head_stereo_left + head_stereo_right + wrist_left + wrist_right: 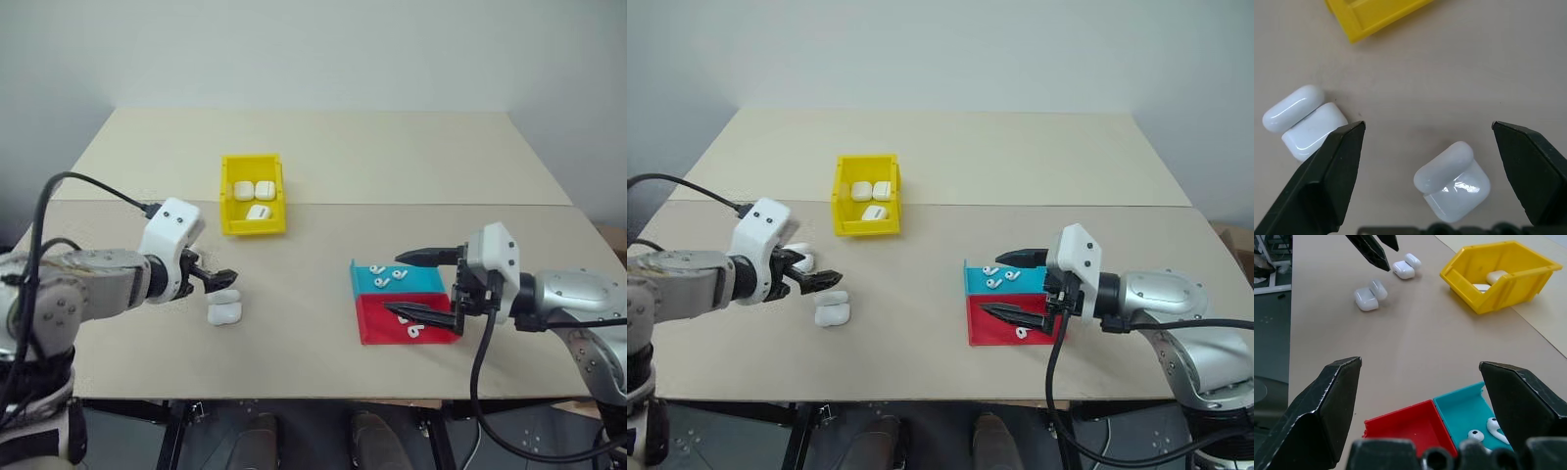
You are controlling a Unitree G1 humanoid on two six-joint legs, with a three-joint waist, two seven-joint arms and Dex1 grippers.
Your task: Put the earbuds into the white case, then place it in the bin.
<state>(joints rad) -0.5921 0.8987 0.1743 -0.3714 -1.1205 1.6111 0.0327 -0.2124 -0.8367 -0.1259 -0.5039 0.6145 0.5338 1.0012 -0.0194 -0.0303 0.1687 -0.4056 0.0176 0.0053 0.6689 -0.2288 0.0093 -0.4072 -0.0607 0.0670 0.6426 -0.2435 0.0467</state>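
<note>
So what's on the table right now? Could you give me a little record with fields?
table: beige top
bin: yellow bin near the middle, three white cases inside
open cases: two white cases, lids up, beside the left end effector
tray: blue-and-red tray, loose earbuds in it
left end effector: open, over the open cases, holding nothing
right end effector: open, over the tray, holding nothing
task state: no earbud in an open case yet

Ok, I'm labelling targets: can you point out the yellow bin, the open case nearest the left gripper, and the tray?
yellow bin [228, 211]: left eye view, left wall.
open case [1452, 181]: left wrist view, hinge area.
tray [431, 331]: left eye view, red floor.
</note>
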